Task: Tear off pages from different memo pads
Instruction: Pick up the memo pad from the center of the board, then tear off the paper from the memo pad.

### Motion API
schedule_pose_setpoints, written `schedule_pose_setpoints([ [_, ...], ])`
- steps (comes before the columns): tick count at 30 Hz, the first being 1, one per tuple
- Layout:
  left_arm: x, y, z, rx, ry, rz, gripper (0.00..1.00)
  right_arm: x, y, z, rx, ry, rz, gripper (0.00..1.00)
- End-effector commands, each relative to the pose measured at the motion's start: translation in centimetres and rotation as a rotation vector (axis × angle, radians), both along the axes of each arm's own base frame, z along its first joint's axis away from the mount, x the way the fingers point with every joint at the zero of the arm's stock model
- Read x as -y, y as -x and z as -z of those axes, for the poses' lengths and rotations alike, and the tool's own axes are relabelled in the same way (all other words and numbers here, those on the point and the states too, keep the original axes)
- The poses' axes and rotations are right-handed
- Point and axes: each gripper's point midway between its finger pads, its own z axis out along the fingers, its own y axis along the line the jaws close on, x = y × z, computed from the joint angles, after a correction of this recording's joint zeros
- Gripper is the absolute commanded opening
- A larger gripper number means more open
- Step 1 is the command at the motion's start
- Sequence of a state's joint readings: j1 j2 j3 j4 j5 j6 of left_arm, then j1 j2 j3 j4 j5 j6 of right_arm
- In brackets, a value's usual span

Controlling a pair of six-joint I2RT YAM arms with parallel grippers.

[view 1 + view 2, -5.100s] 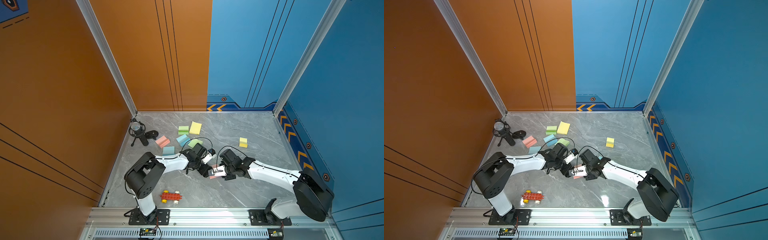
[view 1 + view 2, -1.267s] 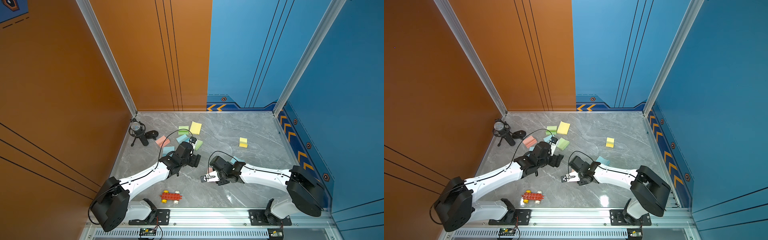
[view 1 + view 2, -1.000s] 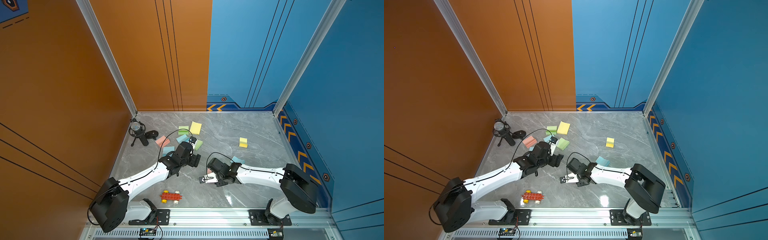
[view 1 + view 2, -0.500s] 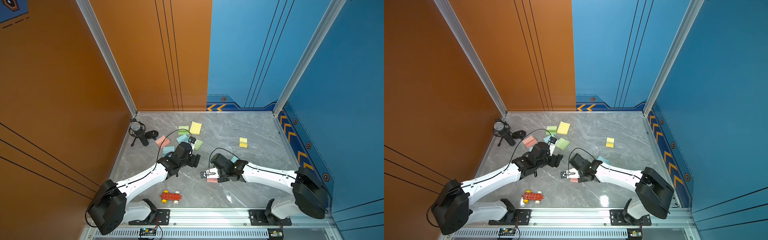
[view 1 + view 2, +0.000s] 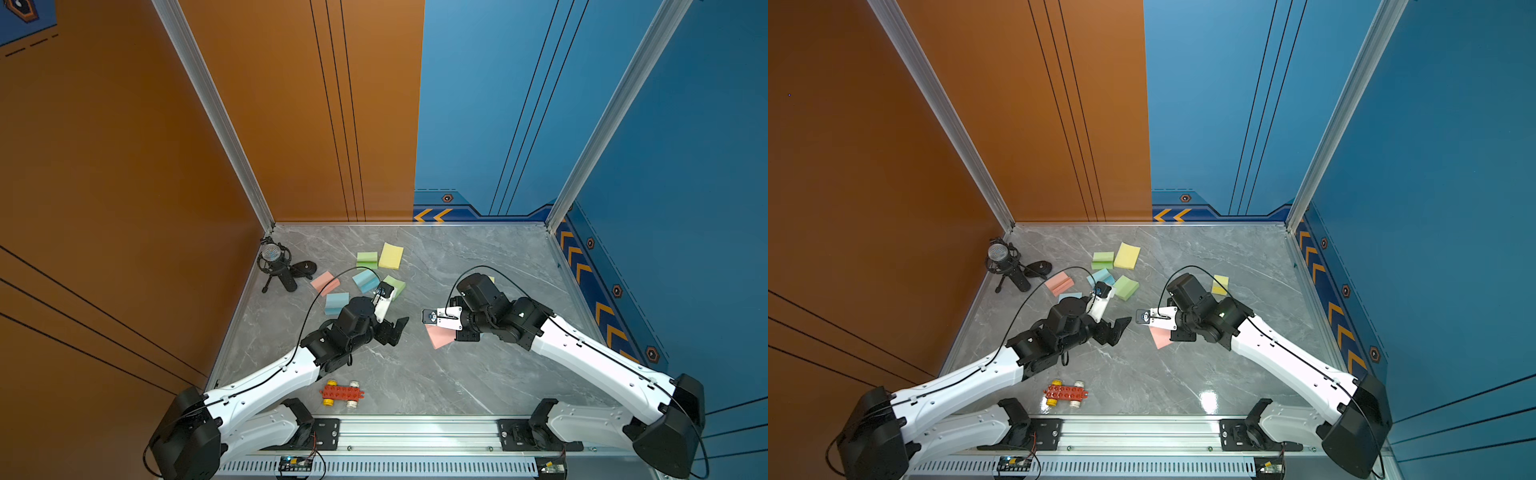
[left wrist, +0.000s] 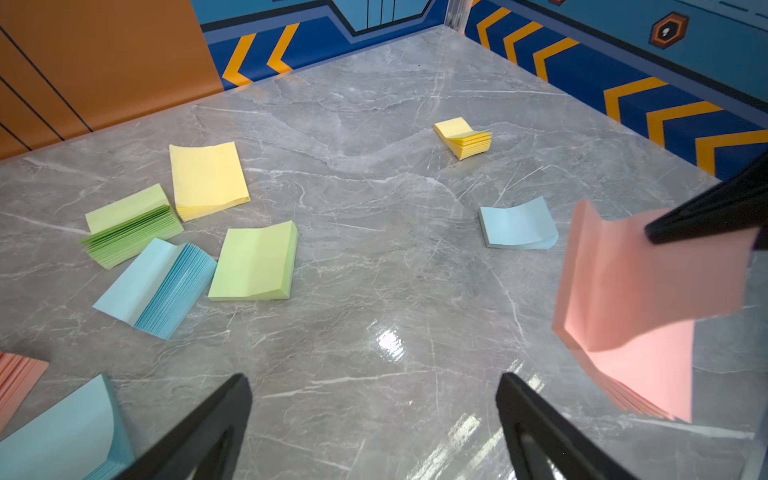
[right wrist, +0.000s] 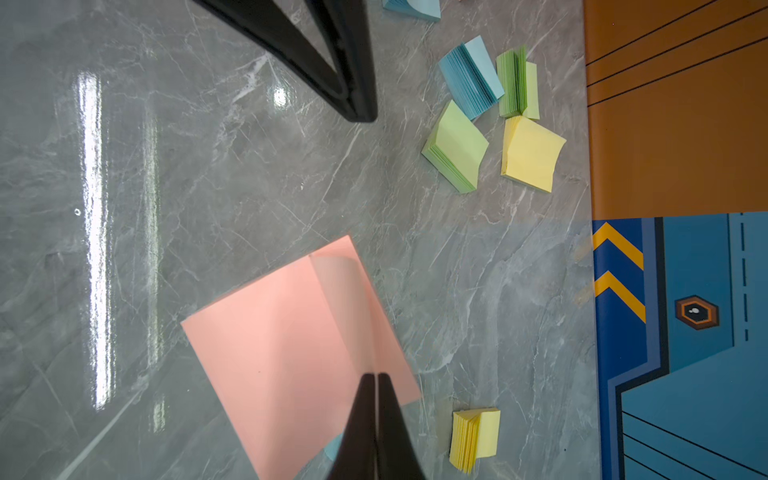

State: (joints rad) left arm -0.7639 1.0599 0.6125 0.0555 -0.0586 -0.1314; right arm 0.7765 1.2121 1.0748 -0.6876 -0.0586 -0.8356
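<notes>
My right gripper is shut on the top page of a pink memo pad. The page peels up from the pad's far edge, and the pad hangs tilted from it, apparently off the table. In both top views the pink pad shows just under that gripper. My left gripper is open and empty, a short way left of the pad. Other memo pads lie behind it: yellow, green, blue, green, pink, blue.
A small yellow pad and a small blue pad lie near the right arm. A red toy car sits near the front rail. A microphone on a tripod stands in the back left corner. Walls enclose the table.
My right gripper has shut on the pink page and moved straight up, taking the pad with it. My left gripper has opened wider and moved up.
</notes>
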Motion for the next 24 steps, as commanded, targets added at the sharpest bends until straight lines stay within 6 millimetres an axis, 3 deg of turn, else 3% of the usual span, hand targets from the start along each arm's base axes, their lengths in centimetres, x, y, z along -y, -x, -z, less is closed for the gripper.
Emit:
schedule_pose_setpoints([
  [1, 1.5, 1.2, -1.0, 0.034, 0.067, 0.093, 0.96, 0.7, 0.7, -2.0, -0.043, -0.067, 0.074, 0.00],
  [16, 3.8, 3.7, -1.7, 0.042, 0.184, 0.256, 0.98, 1.0, -2.3, -6.8, -0.015, -0.388, 0.475, 0.00],
  [24, 4.3, 4.2, -2.6, 0.029, 0.249, 0.283, 0.99, 0.8, -1.8, -6.7, 0.014, -0.421, 0.438, 0.00],
])
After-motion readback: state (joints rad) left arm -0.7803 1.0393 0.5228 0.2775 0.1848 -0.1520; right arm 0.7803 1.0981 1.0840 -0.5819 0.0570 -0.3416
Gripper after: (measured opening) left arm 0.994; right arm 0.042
